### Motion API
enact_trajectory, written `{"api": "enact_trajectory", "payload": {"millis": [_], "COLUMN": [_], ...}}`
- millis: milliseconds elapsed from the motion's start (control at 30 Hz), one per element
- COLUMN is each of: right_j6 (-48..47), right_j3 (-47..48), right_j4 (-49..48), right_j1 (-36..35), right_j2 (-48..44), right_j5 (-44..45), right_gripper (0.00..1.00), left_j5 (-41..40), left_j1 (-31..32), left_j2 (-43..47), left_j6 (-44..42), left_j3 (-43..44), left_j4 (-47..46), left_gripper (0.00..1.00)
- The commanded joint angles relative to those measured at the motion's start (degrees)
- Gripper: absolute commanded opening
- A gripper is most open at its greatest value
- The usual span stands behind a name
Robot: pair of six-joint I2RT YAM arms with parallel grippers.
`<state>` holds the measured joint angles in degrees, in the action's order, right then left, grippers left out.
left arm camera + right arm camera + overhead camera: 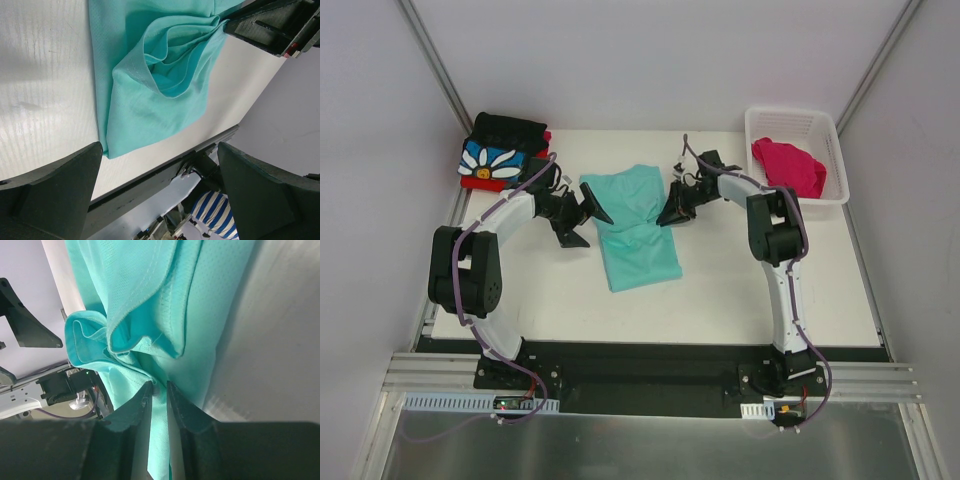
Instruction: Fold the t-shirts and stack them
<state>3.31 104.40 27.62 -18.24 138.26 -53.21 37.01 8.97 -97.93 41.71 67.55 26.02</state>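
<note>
Mint-teal t-shirt [635, 225] lies partly folded in the middle of the surface [770, 280], between both arms. Right end effector [159, 387] pinches its bunched edge between nearly closed fingers; left end effector [157, 150] hangs wide open just beside the shirt, gripping nothing. Daisy-print shirt [500, 160] sits folded at the far-left corner; magenta shirt [788, 165] lies in the basket [820, 125] at far right.

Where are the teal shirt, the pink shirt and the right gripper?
teal shirt [638, 235], top view, middle of the flat cloth.
pink shirt [788, 165], top view, middle of the crumpled heap.
right gripper [159, 388], right wrist view, midway between its fingertips.
</note>
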Motion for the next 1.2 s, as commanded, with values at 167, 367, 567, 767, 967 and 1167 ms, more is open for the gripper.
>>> {"api": "enact_trajectory", "payload": {"millis": [167, 367, 567, 767, 967, 1167], "right_j6": [-2.1, -1.7, -1.4, -1.4, -0.5, 1.3], "right_j3": [3.1, 4.5, 4.8, 3.6, 3.4, 2.9], "right_j4": [2.2, 2.6, 2.8, 2.3, 0.9, -1.2], "right_j1": [0.7, 0.8, 0.7, 0.5, 0.0, -1.2], "right_j2": [-4.8, -4.2, -3.9, -3.7, -3.2, -3.3], "right_j5": [-0.1, -0.7, -0.7, -0.6, -0.8, -1.0], "right_gripper": [0.21, 0.21, 0.40, 0.42, 0.38, 0.36], "left_j5": [1.1, 1.4, 1.4, 1.4, 1.4, 1.2], "left_j1": [0.0, 0.0, 0.0, 0.0, 0.0, 0.0], "left_j2": [1.7, 1.6, 1.8, 1.3, 1.3, 1.2], "left_j6": [-1.2, -1.2, -1.3, -1.3, -1.4, -1.5], "left_j3": [-0.3, -0.5, -0.6, -0.5, -0.6, -0.8], "left_j4": [0.9, 0.9, 0.9, 0.9, 0.8, 1.0], "left_gripper": [0.99, 0.99, 0.99, 0.99, 0.99, 0.99]}}
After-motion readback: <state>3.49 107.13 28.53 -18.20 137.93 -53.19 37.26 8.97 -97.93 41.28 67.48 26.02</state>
